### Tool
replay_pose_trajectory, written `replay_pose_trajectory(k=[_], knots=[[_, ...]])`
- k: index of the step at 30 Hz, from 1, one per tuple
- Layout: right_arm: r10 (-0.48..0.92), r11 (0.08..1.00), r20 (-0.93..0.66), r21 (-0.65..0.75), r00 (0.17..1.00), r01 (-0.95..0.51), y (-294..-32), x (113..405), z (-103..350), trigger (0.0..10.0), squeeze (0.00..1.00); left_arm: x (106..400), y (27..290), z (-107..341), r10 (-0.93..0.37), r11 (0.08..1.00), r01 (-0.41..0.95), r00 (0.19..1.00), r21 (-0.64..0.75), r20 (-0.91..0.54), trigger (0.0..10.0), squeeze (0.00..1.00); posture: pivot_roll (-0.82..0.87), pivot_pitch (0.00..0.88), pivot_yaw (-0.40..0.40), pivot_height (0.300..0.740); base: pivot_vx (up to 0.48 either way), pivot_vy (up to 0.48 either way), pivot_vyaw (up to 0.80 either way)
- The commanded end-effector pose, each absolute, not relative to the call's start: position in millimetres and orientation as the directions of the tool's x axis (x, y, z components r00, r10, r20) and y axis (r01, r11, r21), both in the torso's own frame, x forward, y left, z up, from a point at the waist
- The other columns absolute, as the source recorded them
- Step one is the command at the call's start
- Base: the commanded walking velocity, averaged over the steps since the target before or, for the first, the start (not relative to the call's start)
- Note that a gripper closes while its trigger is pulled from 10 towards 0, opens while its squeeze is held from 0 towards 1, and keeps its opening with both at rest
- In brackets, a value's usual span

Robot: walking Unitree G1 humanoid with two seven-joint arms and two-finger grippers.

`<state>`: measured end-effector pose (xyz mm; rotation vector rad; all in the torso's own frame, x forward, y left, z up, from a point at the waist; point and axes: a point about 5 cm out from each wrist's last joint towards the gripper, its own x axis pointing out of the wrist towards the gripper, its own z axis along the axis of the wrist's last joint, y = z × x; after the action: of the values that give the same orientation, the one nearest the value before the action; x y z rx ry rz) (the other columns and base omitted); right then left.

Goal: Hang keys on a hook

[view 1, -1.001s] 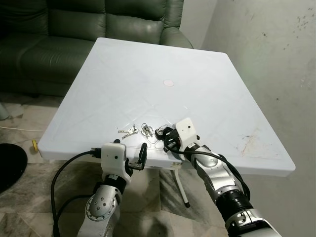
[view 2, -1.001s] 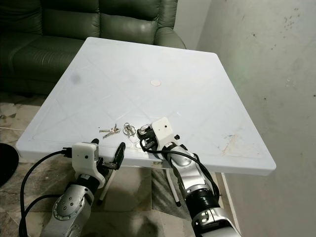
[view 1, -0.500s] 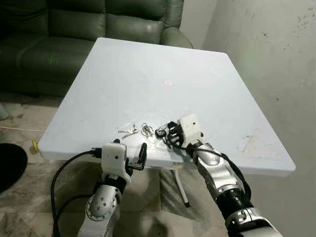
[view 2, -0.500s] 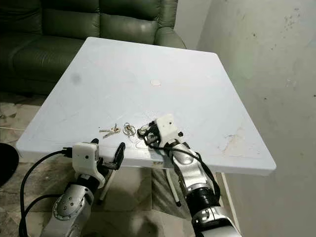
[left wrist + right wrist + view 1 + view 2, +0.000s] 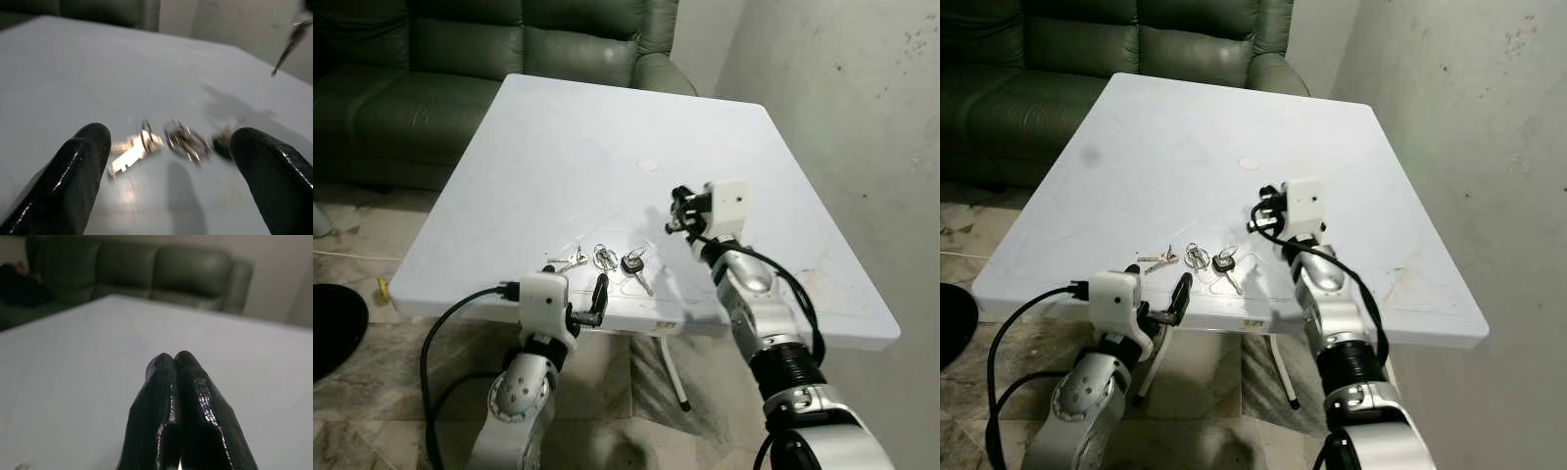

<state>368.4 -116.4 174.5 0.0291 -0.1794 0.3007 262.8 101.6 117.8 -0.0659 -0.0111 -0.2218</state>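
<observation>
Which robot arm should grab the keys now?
Probably the left. The left gripper sits open at the table edge, right before the keys. The right gripper is shut and raised above the table, farther away.

white table [image 5: 509, 166], keys [image 5: 604, 259] near front edge

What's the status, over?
Right tool shut, holding a key, raised above table. Left tool open at table edge. Other keys lie on table. No hook visible.
</observation>
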Motion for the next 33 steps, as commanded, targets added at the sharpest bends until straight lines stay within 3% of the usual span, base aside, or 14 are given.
replay_pose_trajectory(k=[1, 4, 5, 6, 7, 8, 9, 14, 21, 27, 33], knots=[[0.244, 0.968, 0.247, 0.000, 0.938, -0.252, -129, 370, 193, 0.0, 0.00, 271, 102, 124, -0.203, 0.974, 0.207, 0.978, -0.096, 0.046, 10.0, 0.00, 0.13, 0.008, -0.115, 0.715, 0.000, 0.000, 0.00], [0.213, 0.975, 0.276, 0.000, 0.937, -0.221, -137, 367, 197, 0.4, 0.00, 280, 107, 132, -0.190, 0.973, 0.197, 0.979, -0.118, 0.072, 10.0, 0.00, 0.12, 0.000, -0.109, 0.715, 0.000, 0.000, 0.00], [0.204, 0.977, 0.297, -0.001, 0.933, -0.214, -141, 363, 199, 2.1, 0.00, 288, 112, 138, -0.171, 0.973, 0.183, 0.981, -0.143, 0.092, 10.0, 0.00, 0.11, 0.000, -0.102, 0.715, 0.000, 0.000, 0.00], [0.192, 0.979, 0.301, 0.010, 0.934, -0.205, -144, 361, 200, 2.4, 0.00, 292, 114, 141, -0.163, 0.973, 0.177, 0.981, -0.150, 0.104, 10.0, 0.00, 0.10, 0.000, -0.097, 0.715, 0.000, 0.000, 0.00], [0.178, 0.980, 0.309, 0.025, 0.934, -0.195, -147, 358, 199, 3.6, 0.00, 298, 118, 146, -0.152, 0.973, 0.170, 0.981, -0.154, 0.123, 10.0, 0.00, 0.09, 0.000, -0.094, 0.715, 0.000, 0.000, 0.00], [0.171, 0.981, 0.314, 0.030, 0.934, -0.190, -148, 355, 199, 5.5, 0.00, 302, 121, 150, -0.145, 0.973, 0.167, 0.979, -0.159, 0.140, 10.0, 0.00, 0.09, 0.000, -0.090, 0.715, 0.000, 0.000, 0.00], [0.165, 0.981, 0.308, 0.048, 0.937, -0.188, -150, 351, 196, 10.0, 0.00, 310, 125, 155, -0.139, 0.971, 0.165, 0.978, -0.175, 0.155, 10.0, 0.00, 0.08, 0.000, -0.085, 0.715, 0.000, 0.000, 0.00], [0.156, 0.978, 0.323, 0.085, 0.933, -0.193, -150, 339, 191, 10.0, 0.00, 329, 130, 163, -0.172, 0.941, 0.211, 0.972, -0.266, 0.161, 10.0, 0.00, 0.05, 0.000, -0.070, 0.715, 0.000, 0.000, 0.00], [0.167, 0.978, 0.341, 0.064, 0.925, -0.200, -157, 335, 195, 10.0, 0.00, 346, 134, 175, -0.209, 0.938, 0.250, 0.961, -0.239, 0.184, 10.0, 0.00, 0.03, 0.000, -0.049, 0.715, 0.000, 0.000, 0.00], [0.132, 0.984, 0.374, 0.066, 0.918, -0.168, -165, 325, 200, 10.0, 0.00, 336, 137, 172, -0.195, 0.933, 0.245, 0.960, -0.264, 0.202, 10.0, 0.00, 0.02, 0.000, -0.042, 0.715, 0.000, 0.000, 0.00], [0.070, 0.993, 0.347, 0.062, 0.935, -0.097, -171, 300, 184, 10.0, 0.00, 309, 136, 162, -0.197, 0.926, 0.252, 0.958, -0.281, 0.209, 10.0, 0.00, 0.02, 0.000, -0.038, 0.715, 0.000, 0.000, 0.00]])
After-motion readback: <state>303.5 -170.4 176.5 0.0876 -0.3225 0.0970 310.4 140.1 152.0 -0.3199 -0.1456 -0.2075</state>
